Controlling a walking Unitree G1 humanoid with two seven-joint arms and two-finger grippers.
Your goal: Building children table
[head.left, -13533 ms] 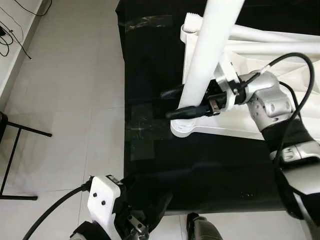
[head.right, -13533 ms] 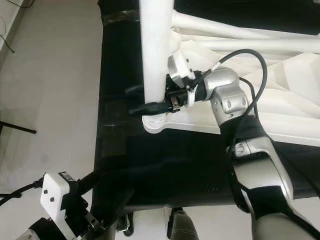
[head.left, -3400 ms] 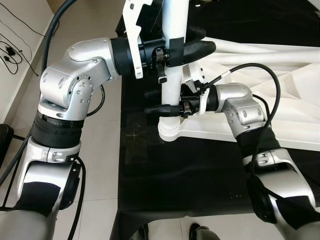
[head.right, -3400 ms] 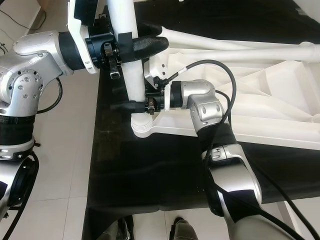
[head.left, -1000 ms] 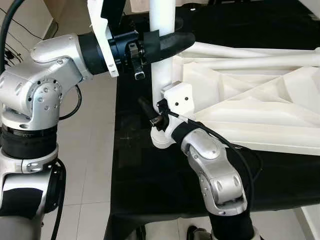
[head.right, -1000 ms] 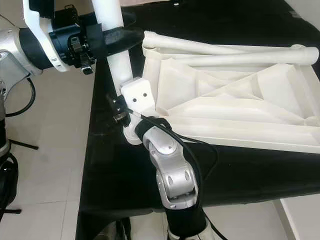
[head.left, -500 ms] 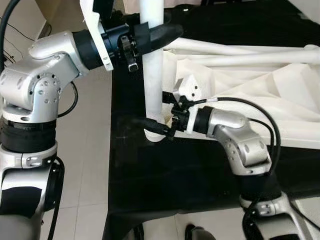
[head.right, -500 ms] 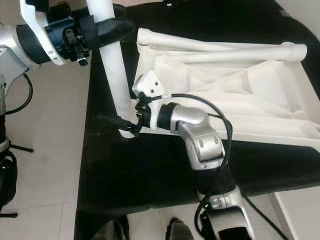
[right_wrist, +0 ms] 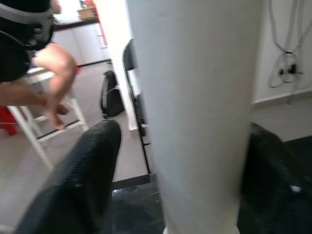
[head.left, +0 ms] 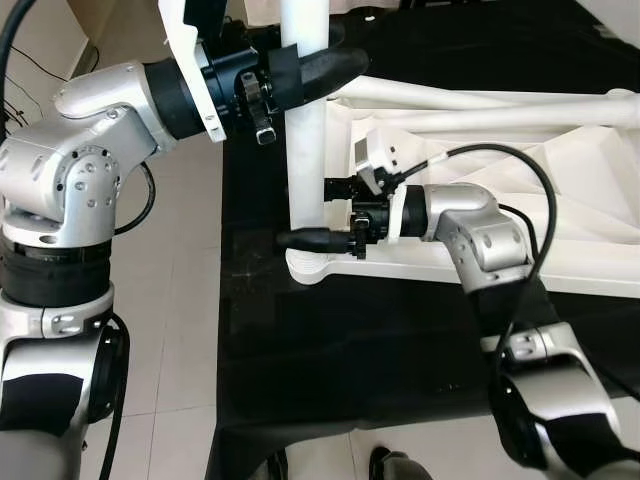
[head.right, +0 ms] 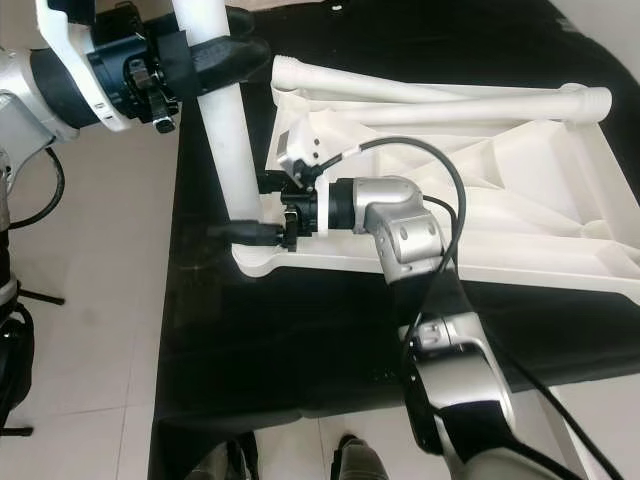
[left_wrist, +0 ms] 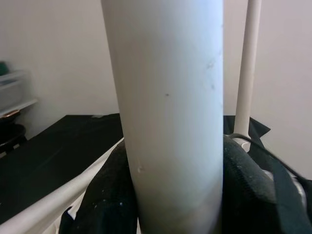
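A white table leg (head.left: 305, 150) stands upright in the corner socket (head.left: 312, 264) of the white tabletop (head.left: 520, 170), which lies upside down on a black cloth. My left gripper (head.left: 300, 72) is shut on the leg high up, and its black pads (left_wrist: 105, 195) press both sides. My right gripper (head.left: 318, 213) straddles the leg just above the socket, open. One of its fingers (right_wrist: 83, 170) stands off the leg with a gap, while the other lies close against it. Other white legs (head.left: 480, 100) lie across the tabletop.
The black cloth (head.left: 350, 350) covers the work surface, with its edge along the left and pale tiled floor (head.left: 190, 330) beyond. In the right wrist view a person (right_wrist: 48, 73) sits on a white stool, with a dark folding chair (right_wrist: 134, 97) nearby.
My right arm has stayed close to the socket, and its gripper has turned around the leg's base. My left gripper keeps its hold on the leg.
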